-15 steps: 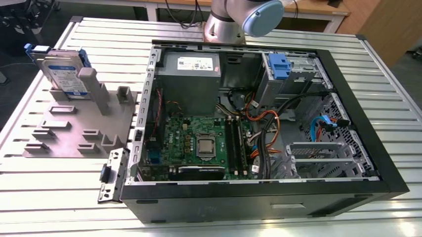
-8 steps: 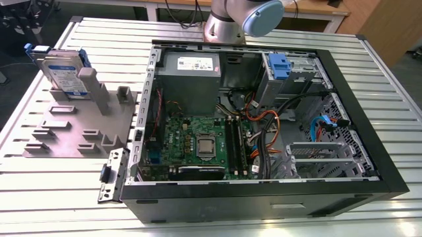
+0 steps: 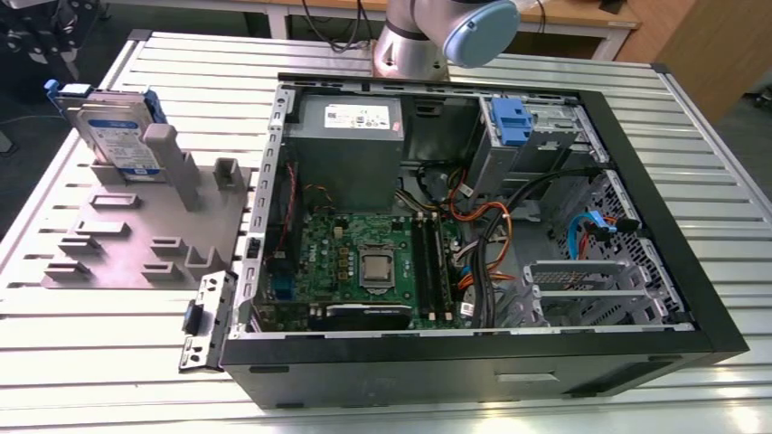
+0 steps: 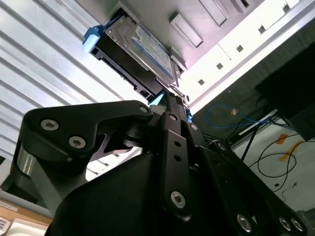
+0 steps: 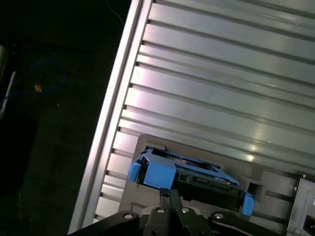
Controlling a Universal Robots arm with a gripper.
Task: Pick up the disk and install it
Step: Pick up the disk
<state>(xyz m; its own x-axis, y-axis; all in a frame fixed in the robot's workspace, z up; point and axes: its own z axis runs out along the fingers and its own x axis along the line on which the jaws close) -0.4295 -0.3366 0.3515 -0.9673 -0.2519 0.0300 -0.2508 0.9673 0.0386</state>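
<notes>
End effector [image 5: 166,192] is clenched on nothing, its tips drawn together and clear of the disk [image 3: 115,131], as both wrist views show. The disk stands on edge in a slot of the grey fixture [image 3: 133,244] on the slatted surface [image 3: 97,362], at the exterior view's left, beside the open computer case [image 3: 483,362]. Judged status: neither pickup nor installation is done. Inside the case, a blue caddy [image 3: 512,122] sits in the drive cage beside the power supply [image 3: 350,149]. Loose cables [image 3: 483,221] cross the interior near that cage and could hinder insertion.
</notes>
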